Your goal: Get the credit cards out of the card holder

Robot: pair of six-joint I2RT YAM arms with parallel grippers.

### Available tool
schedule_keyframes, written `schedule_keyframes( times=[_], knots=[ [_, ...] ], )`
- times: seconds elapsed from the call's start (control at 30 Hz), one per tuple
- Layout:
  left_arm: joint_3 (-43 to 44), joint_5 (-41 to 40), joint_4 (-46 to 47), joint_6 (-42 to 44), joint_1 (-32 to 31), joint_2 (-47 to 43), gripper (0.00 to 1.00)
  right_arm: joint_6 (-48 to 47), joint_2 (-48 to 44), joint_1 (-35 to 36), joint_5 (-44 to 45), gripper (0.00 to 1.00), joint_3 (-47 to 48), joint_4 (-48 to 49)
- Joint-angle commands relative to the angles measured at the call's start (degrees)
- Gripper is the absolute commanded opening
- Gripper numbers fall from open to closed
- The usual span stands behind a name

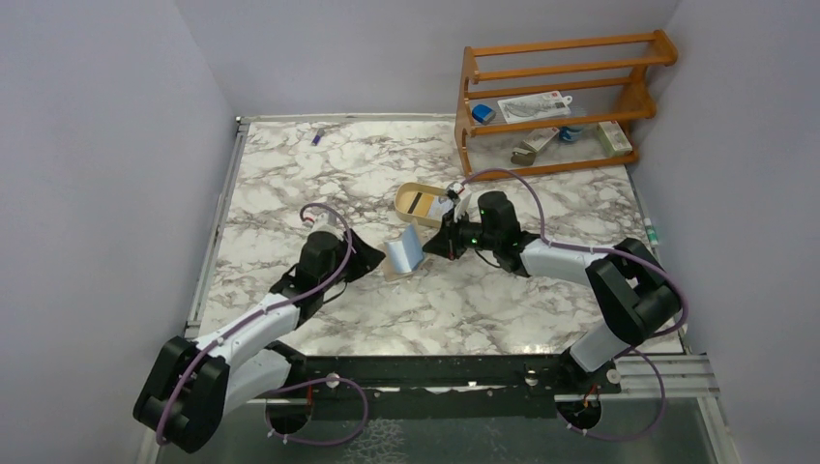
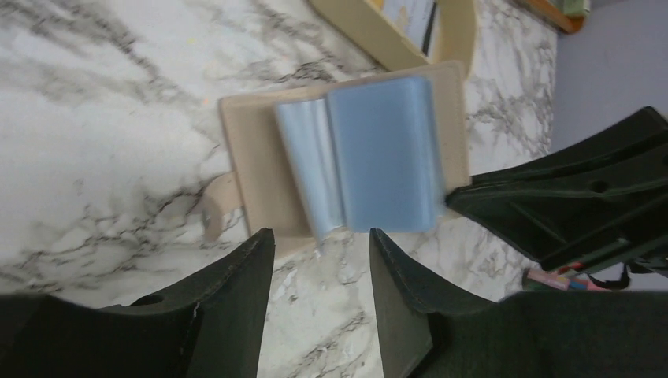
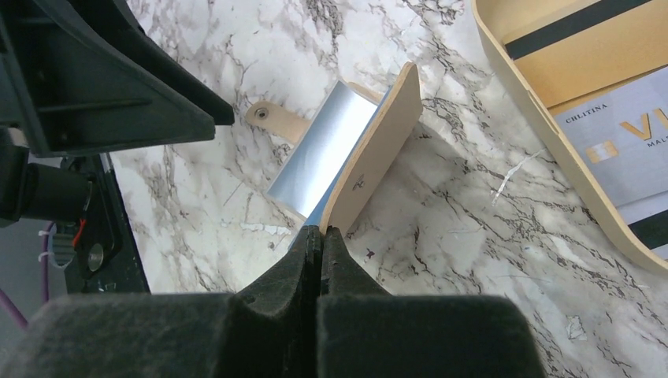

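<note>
Marbled table (image 1: 290, 184), lilac walls (image 1: 97, 145): the tan card holder (image 1: 404, 253) lies open just beside the oval tray (image 3: 536, 110), right end effector (image 3: 320, 230) clenched at its edge, left end effector (image 2: 319, 236) released nearby.

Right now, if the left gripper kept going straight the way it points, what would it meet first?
Most likely the card holder, open just ahead of the left gripper, at the near edge of its pale blue cards. The gripper's height is unclear, so it might pass over.
</note>
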Motion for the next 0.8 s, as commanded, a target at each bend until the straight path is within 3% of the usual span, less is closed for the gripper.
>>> schedule_keyframes(
  times=[0.0, 0.13, 0.4, 0.77],
  knots=[
    [7.47, 9.34, 1.63, 5.39, 0.6, 3.68, 0.48, -0.5, -0.19, -0.11, 0.65, 0.01, 0.26, 0.46],
    [10.72, 15.61, 3.99, 5.82, 0.59, 8.66, 0.48, -1.69, -0.35, 0.49, 3.07, 0.01, 0.26, -1.19],
    [11.51, 18.66, 7.25, 4.84, 0.53, 12.96, 0.49, -3.91, -1.76, 1.25, 6.32, 0.01, 1.71, -5.31],
    [11.86, 17.37, 7.19, 5.03, 0.53, 17.11, 0.49, -6.72, -3.44, 3.17, 9.38, 0.01, 5.91, -11.94]
  ],
)
